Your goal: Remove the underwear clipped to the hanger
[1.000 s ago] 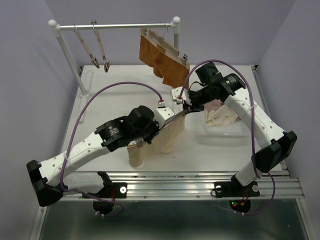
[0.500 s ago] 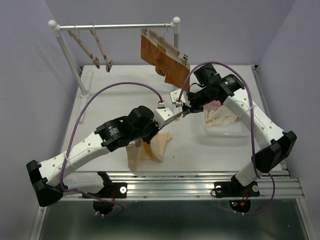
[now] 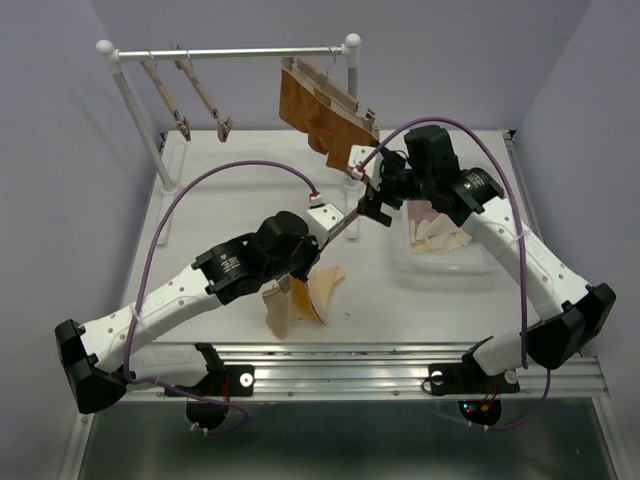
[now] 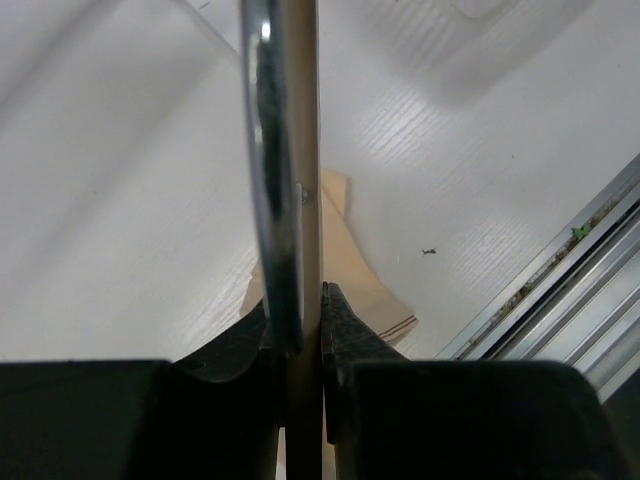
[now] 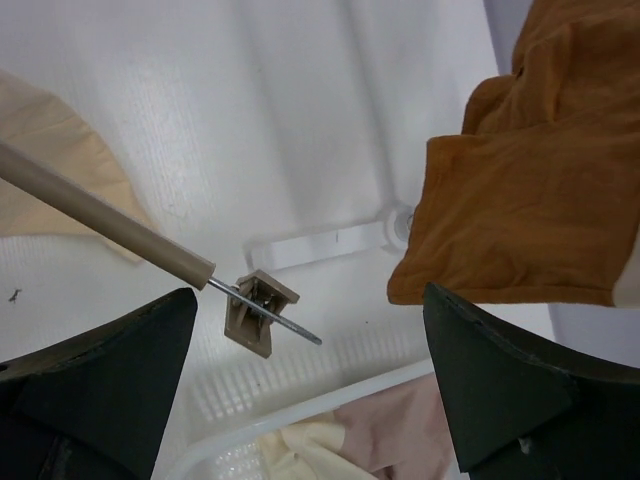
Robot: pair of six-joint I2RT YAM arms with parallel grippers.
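Left wrist view showed the left claw (image 4: 300, 315) pinched narrow on the hanger (image 4: 305, 110), holding it out over the table (image 3: 220, 200) so its clip (image 5: 257, 318) faced the other arm. The right claw (image 5: 310, 300) gaped wide near that clip, apparently gripping nothing. The beige underwear (image 3: 330, 285) still hung by one side from the hanger's far clip, and the orange pair (image 3: 322, 118) hung on the rail (image 3: 230, 52).

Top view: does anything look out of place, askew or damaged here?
The cream-beige underwear hangs crumpled from one end of the hanger held by the left gripper, outside the clear bin holding the other pale garments. Nothing looks damaged.
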